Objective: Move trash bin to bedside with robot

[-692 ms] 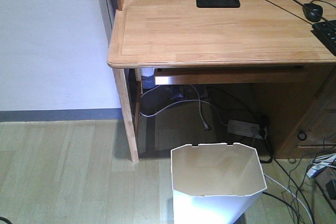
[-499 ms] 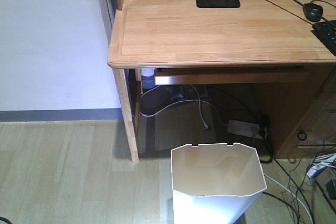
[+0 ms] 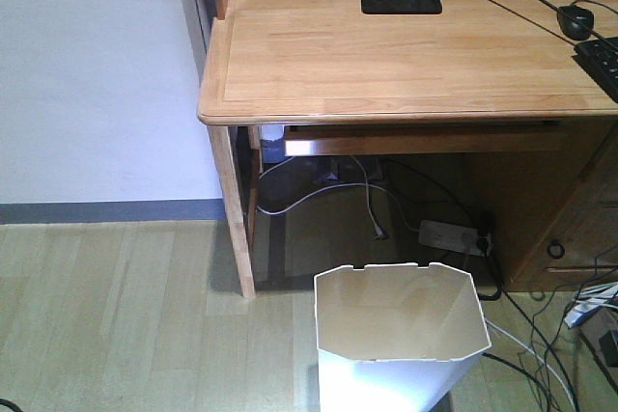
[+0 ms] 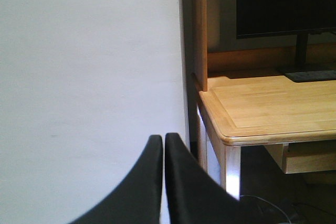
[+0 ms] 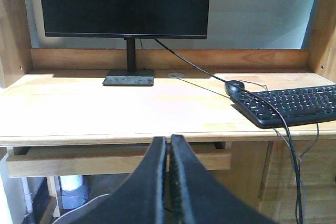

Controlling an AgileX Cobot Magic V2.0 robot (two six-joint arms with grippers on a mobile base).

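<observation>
Trash bin [image 3: 401,320] on floor [image 3: 116,315] by desk [image 3: 406,55]. L end effector [image 4: 163,139], R end effector [image 5: 168,140]: both narrow, fingers together.

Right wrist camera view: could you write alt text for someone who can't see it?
The robot's black right hand, closed on nothing, points from the bottom centre at a light wooden desk. On it stand a dark monitor at the back and a black keyboard and mouse on the right.

The trash bin [image 3: 386,378] is showing thin, smooth white plastic, and the surface [image 3: 386,55] is showing pale, satin-finished wood grain.
</observation>
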